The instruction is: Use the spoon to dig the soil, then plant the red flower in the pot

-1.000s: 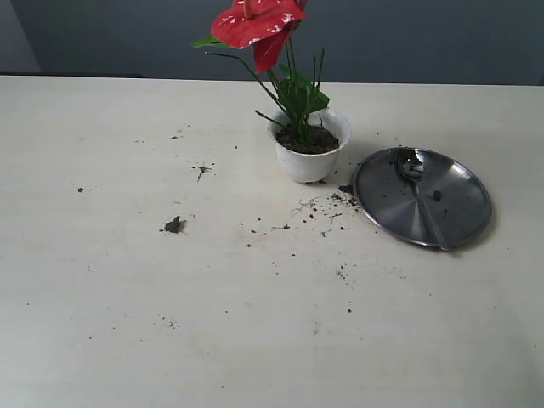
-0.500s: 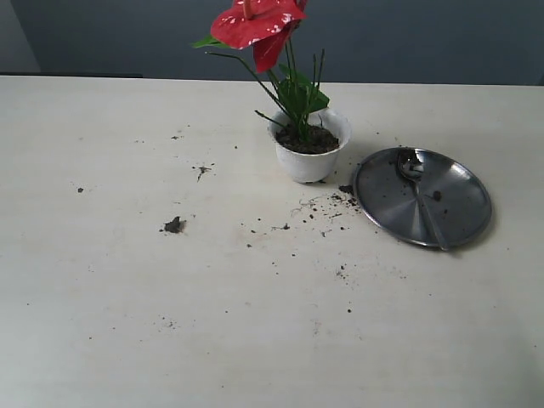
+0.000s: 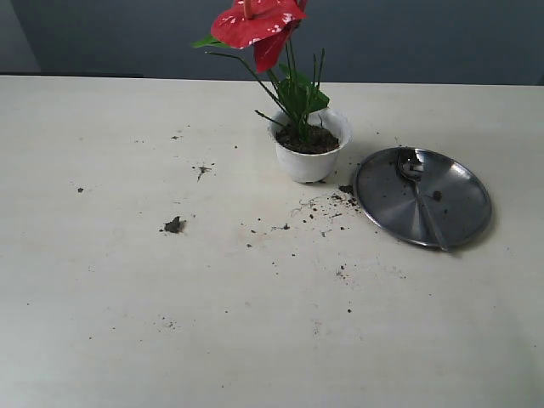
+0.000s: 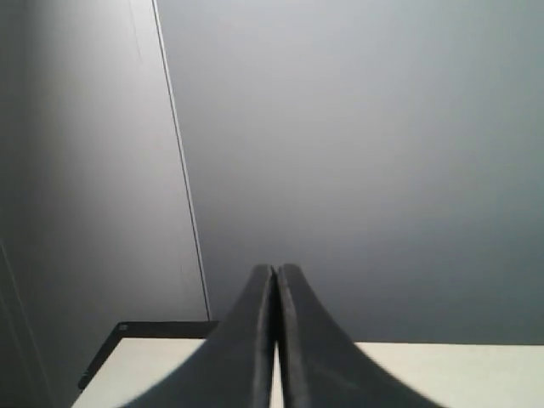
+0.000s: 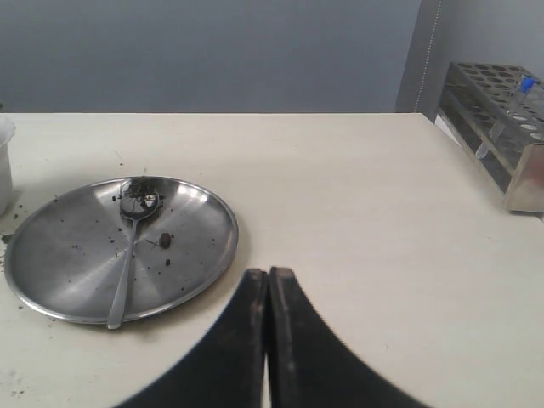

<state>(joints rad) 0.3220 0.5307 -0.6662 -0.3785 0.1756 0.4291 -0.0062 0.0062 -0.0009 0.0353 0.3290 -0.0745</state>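
The red flower (image 3: 255,24) stands upright in the white pot (image 3: 309,160), its stems sunk in the dark soil (image 3: 308,140) that fills the pot. The spoon (image 3: 418,193) lies on the round steel plate (image 3: 387,200) to the pot's right; in the right wrist view the spoon (image 5: 132,242) has soil specks in its bowl. My right gripper (image 5: 269,274) is shut and empty, hovering over bare table beside the steel plate (image 5: 51,263). My left gripper (image 4: 277,269) is shut and empty, pointing at a grey wall. Neither gripper shows in the exterior view.
Loose soil crumbs (image 3: 327,204) lie scattered in front of the pot, with a bigger clump (image 3: 173,225) on the left. A test-tube rack (image 5: 501,119) stands at the table's edge in the right wrist view. A table corner (image 4: 127,340) shows under the left gripper.
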